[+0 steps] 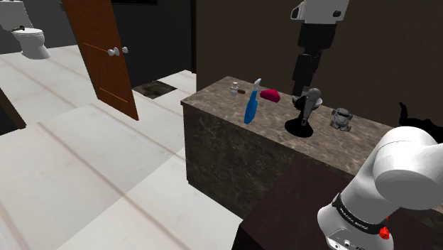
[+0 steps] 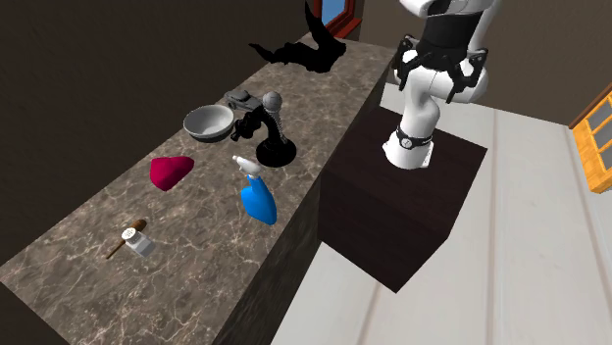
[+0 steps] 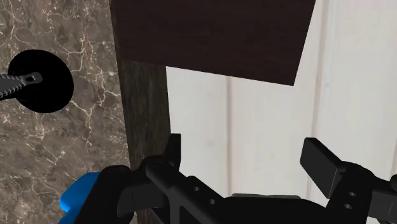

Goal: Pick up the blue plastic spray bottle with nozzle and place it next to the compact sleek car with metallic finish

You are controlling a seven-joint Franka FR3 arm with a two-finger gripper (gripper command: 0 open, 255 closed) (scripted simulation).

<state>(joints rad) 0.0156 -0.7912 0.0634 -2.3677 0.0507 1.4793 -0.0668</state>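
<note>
Black fingers (image 3: 324, 164) of my gripper (image 3: 248, 167) stand wide apart, clasping nothing, with white floor (image 3: 254, 108) between them. Just outside the finger nearer the marble counter (image 3: 57, 146) rests the blue spray bottle (image 3: 79, 194), untouched. Farther along the counter from my fingers stands a black round-based stand (image 3: 38, 81); the small grey car (image 1: 342, 118) sits beyond it.

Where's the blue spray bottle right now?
In the second exterior view, the spray bottle lies by the counter edge, right of the magenta lump, just below the black stand.
</note>
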